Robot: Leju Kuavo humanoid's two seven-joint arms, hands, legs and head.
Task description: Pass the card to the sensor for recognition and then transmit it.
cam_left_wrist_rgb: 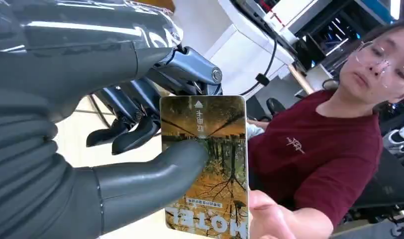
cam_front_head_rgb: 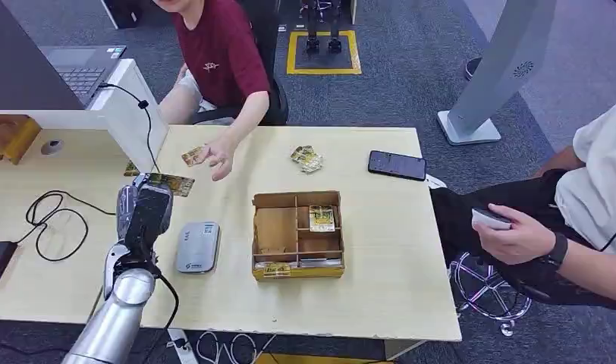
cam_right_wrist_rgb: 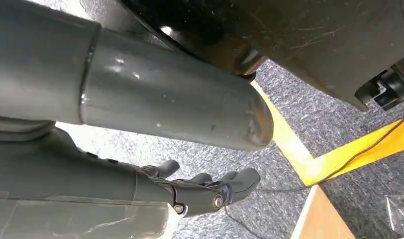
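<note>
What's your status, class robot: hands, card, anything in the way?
Left hand holds card, raised above table. Right hand hangs open over floor. Card reader clear; person's hand reaches in beyond.

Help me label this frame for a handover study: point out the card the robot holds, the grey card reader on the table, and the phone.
card (cam_left_wrist_rgb: 210,149), left wrist view, on its printed face beside the thumb.
card reader (cam_front_head_rgb: 198,246), head view, middle of its top.
phone (cam_front_head_rgb: 397,164), head view, centre of its dark screen.
</note>
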